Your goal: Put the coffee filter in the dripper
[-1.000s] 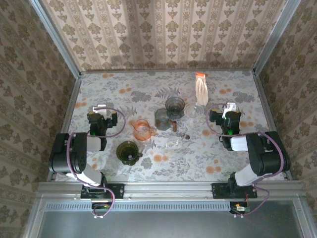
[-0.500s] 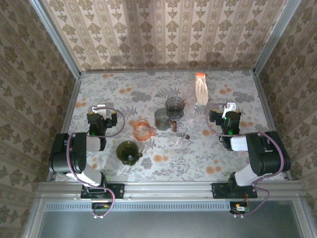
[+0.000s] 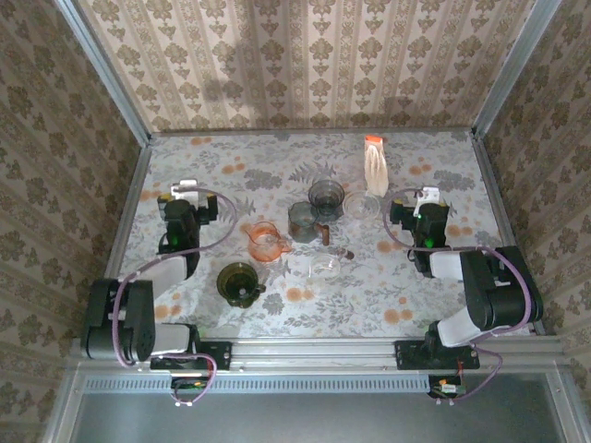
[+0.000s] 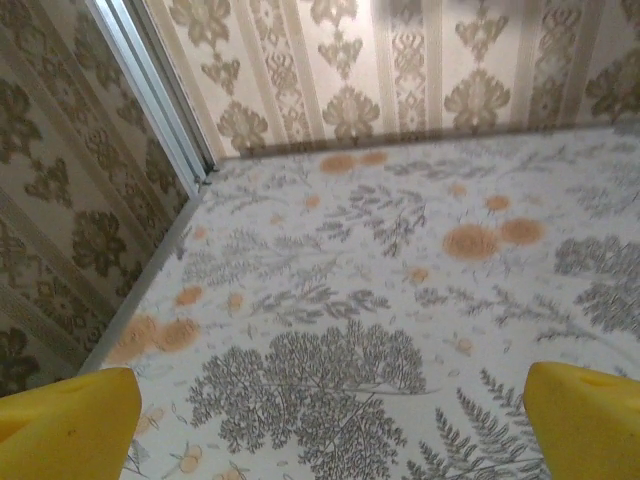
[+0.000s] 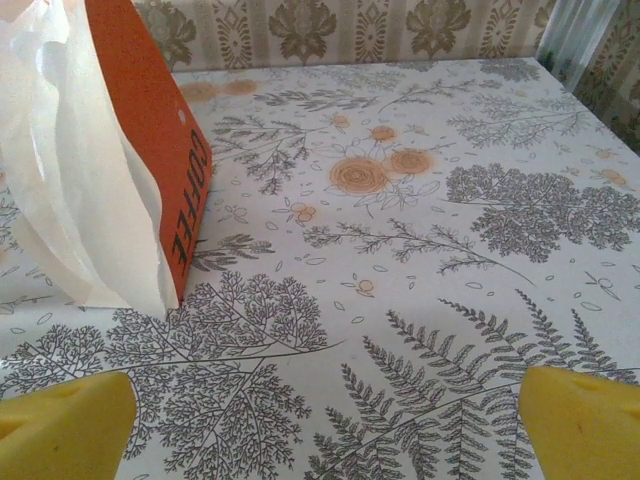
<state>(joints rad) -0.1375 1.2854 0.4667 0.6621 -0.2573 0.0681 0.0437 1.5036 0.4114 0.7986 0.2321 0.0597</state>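
The coffee filter (image 3: 374, 167) is a stack of white paper cones leaning in an orange box at the back of the table. In the right wrist view, the filter papers (image 5: 70, 170) and the orange box (image 5: 150, 130) stand to the upper left. A dark green ribbed cup with a handle, which I take for the dripper (image 3: 240, 281), sits at the front left of the middle. My left gripper (image 3: 182, 197) (image 4: 330, 420) is open over bare cloth, left of the dripper. My right gripper (image 3: 427, 203) (image 5: 325, 420) is open and empty, right of the filter box.
In the middle stand an orange translucent jug (image 3: 266, 242), two dark grey cups (image 3: 326, 196) (image 3: 302, 220), a clear glass dish (image 3: 362, 205) and a clear glass (image 3: 323, 266). Metal rails and wallpapered walls (image 4: 150, 170) close the table's sides and back.
The left arm has risen, lifting its gripper higher above the table. The right arm has stayed still.
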